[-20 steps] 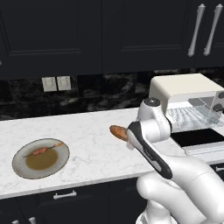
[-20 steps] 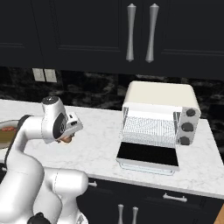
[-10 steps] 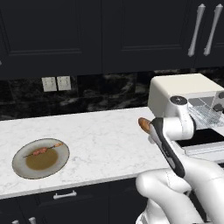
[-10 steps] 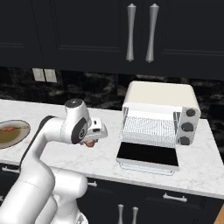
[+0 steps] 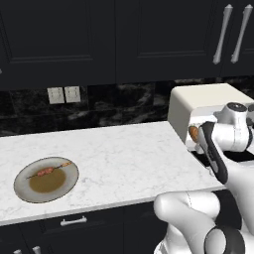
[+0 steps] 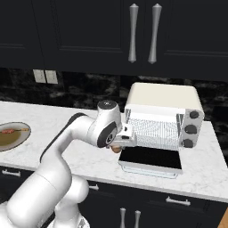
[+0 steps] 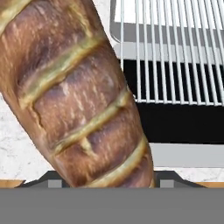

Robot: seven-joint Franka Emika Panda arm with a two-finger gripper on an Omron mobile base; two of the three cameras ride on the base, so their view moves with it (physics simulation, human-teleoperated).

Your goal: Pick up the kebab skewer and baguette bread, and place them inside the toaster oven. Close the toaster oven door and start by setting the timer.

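Note:
My gripper (image 6: 118, 146) is shut on the baguette bread (image 7: 78, 96), a golden-brown scored loaf that takes up the left of the hand view. A bit of the loaf (image 5: 193, 133) peeks out by the hand, just left of the toaster oven (image 6: 162, 100). The toaster oven door (image 6: 151, 159) lies open and flat, dark glass up. Beyond the loaf the wire rack (image 7: 175, 52) shows inside the oven mouth. The kebab skewer (image 5: 49, 171) rests on the grey plate (image 5: 20, 188) far to the left on the counter.
Dark knobs (image 6: 191, 129) line the oven's right side. White marble counter (image 5: 119, 158) stretches between plate and oven. Black upper cabinets with silver handles (image 6: 142, 33) hang above, and wall outlets (image 5: 64, 94) sit on the dark backsplash.
The arm has swung right with the baguette, from over the middle of the counter to the oven's open front. Plate and skewer have stayed put.

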